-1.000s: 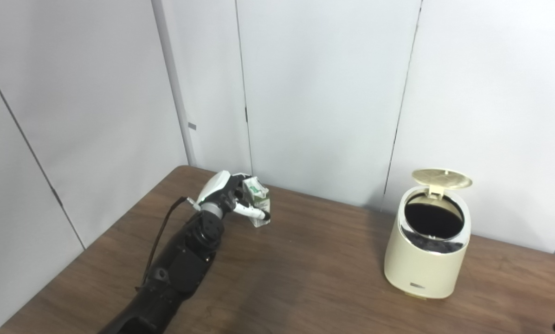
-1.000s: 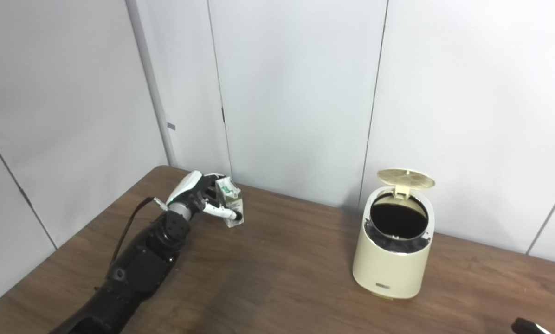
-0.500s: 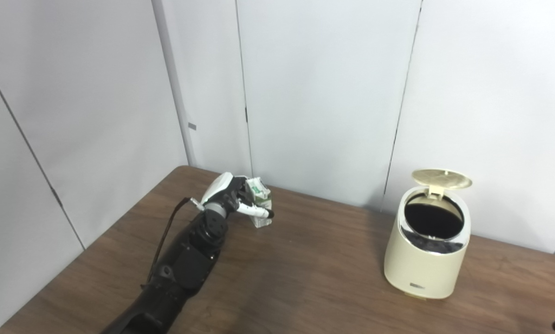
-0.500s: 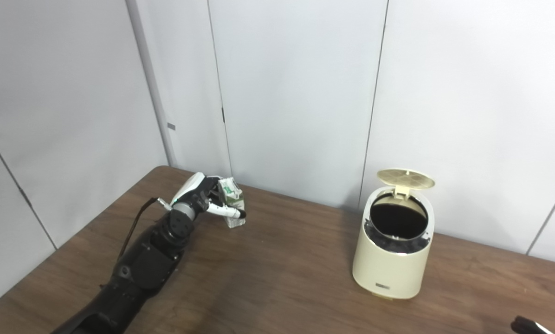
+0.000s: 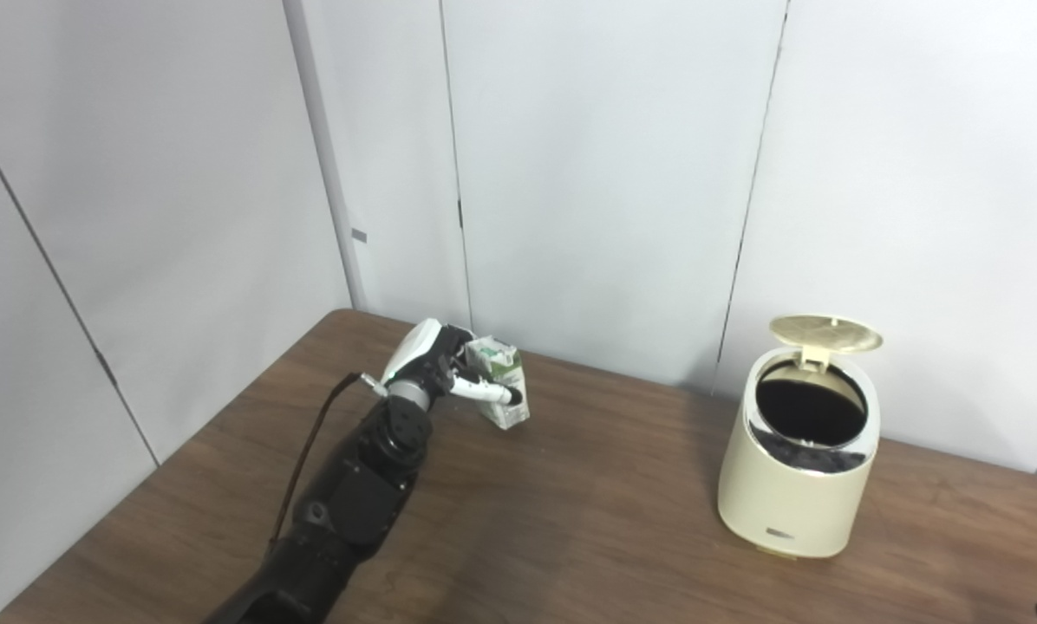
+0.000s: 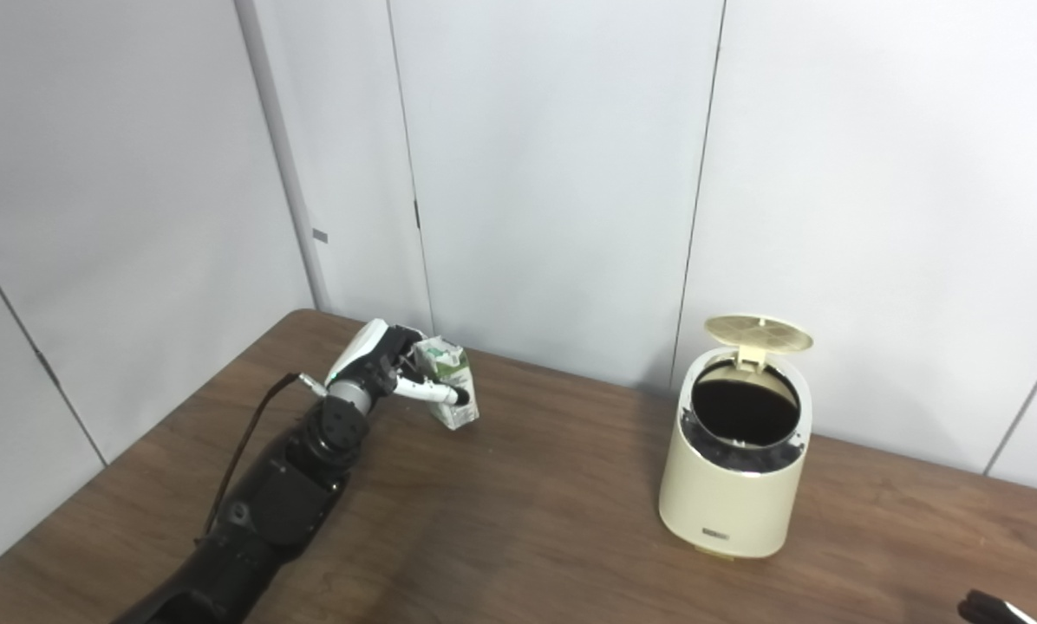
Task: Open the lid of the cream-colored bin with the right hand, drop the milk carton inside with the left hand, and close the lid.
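My left hand (image 5: 432, 368) is shut on a small white and green milk carton (image 5: 505, 400) at the far left of the table. The carton is tilted, its base low over the wood; I cannot tell whether it touches. Well to the right stands the cream-colored bin (image 5: 792, 490). Its round lid (image 5: 825, 333) is hinged up at the back, which leaves the dark opening (image 5: 811, 411) uncovered. Only a dark sliver of my right hand (image 6: 991, 608) shows at the bottom right corner, far from the bin.
The brown wooden table (image 5: 570, 537) meets grey wall panels (image 5: 605, 173) close behind the carton and the bin. A wide stretch of bare wood lies between carton and bin. The table's left edge runs diagonally past my left arm (image 5: 345, 503).
My left hand has carried the carton a short way to the right, toward the bin, and the carton's tilt has changed. The bin and its raised lid have not moved.
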Action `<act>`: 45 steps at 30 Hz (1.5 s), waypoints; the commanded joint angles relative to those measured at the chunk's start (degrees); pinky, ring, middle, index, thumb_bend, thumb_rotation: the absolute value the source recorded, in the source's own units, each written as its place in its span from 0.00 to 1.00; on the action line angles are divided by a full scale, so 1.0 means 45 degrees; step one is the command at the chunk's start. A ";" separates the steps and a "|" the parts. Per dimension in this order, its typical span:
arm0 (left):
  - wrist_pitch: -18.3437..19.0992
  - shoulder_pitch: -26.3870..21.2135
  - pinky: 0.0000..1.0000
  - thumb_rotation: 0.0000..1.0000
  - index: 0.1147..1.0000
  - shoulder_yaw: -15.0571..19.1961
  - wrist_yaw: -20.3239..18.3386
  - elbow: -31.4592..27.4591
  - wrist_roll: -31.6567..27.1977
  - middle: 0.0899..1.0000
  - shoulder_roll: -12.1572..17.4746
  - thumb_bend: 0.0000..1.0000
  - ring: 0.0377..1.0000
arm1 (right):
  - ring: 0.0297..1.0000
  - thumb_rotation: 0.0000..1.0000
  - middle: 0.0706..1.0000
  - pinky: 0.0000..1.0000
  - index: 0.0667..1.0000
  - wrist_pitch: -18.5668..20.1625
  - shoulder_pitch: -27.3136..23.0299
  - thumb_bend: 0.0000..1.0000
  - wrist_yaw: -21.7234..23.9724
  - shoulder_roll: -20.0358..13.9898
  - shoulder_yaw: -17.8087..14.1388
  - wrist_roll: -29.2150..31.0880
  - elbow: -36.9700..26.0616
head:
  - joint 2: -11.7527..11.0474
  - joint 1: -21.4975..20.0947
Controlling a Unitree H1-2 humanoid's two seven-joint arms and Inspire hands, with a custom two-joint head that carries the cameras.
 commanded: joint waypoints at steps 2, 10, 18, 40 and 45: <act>-0.0690 -0.0433 0.53 0.00 0.38 0.0241 0.0606 -0.0287 0.0157 0.48 0.0358 0.50 0.46 | 0.71 0.81 0.75 0.53 0.73 -0.0294 -0.0269 0.85 -0.0016 -0.0098 -0.0076 0.0093 -0.0401 | 0.0028 -0.0035; -0.1172 -0.0117 0.49 0.00 0.39 0.0486 0.1076 -0.0865 0.0234 0.47 0.0364 0.50 0.45 | 0.72 0.82 0.75 0.53 0.74 -0.0227 -0.0283 0.86 -0.0010 -0.0090 -0.0086 0.0151 -0.0377 | 0.0087 -0.0288; -0.1355 0.0447 0.46 0.00 0.40 0.0974 0.1442 -0.2635 0.0108 0.47 -0.0127 0.50 0.43 | 0.72 0.82 0.76 0.55 0.75 -0.0147 -0.0277 0.83 -0.0102 -0.0058 -0.0077 -0.0001 -0.0413 | 0.0242 -0.0751; -0.0511 0.0826 0.36 0.00 0.41 -0.0054 0.0160 -0.7458 0.0665 0.47 -0.2133 0.48 0.44 | 0.82 0.77 0.84 0.68 0.83 0.0085 -0.0218 0.60 0.0098 0.0133 0.0047 0.0331 -0.0902 | 0.0396 -0.2486; -0.0625 0.0735 0.36 0.00 0.42 -0.0495 -0.0319 -0.8120 0.0843 0.47 -0.2229 0.48 0.44 | 0.84 0.74 0.85 0.72 0.83 0.0682 -0.0166 0.60 0.0012 0.0258 0.0107 0.0303 -0.1398 | 0.0457 -0.3139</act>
